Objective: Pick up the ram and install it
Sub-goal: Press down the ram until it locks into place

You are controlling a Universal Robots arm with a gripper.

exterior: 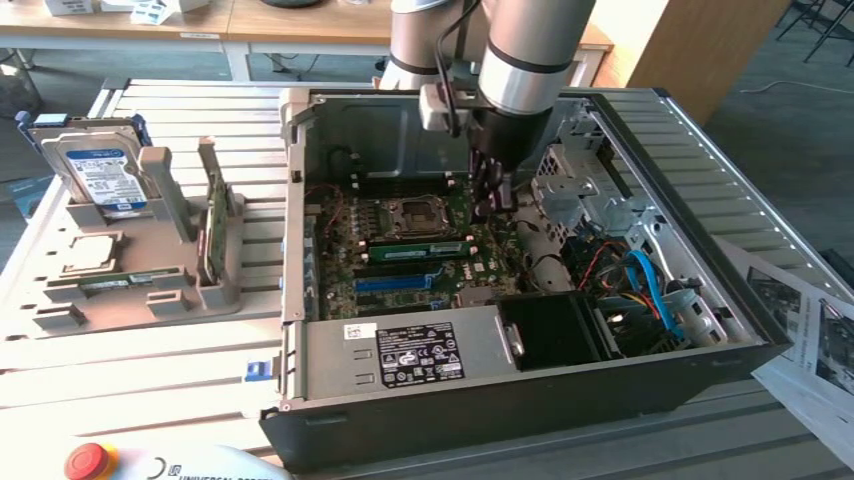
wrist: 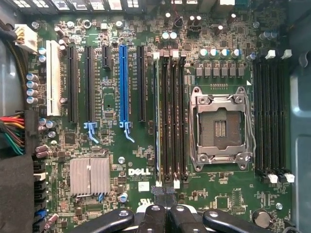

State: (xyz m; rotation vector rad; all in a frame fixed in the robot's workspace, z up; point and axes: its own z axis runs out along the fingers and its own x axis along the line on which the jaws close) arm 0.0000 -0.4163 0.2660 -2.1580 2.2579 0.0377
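Note:
The ram (wrist: 156,116) stands edge-on in the memory slot closest to the blue expansion slot (wrist: 123,82). In the exterior view the ram (exterior: 416,250) is a green stick lying across the motherboard (exterior: 400,285) inside the open computer case (exterior: 534,400). My gripper (wrist: 165,194) is shut with nothing between its fingers (wrist: 154,216). It hovers just past one end of the ram's slot. From outside, the gripper (exterior: 489,200) hangs over the board beside the processor socket (exterior: 407,212), a little above the ram.
On the exterior view's left, a grey tray (exterior: 80,310) holds a hard drive (exterior: 100,175) and an upright green expansion card (exterior: 211,235). The power supply (exterior: 400,355), a black shroud (exterior: 554,330) and cables (exterior: 641,280) crowd the case. The case walls stand close around the arm.

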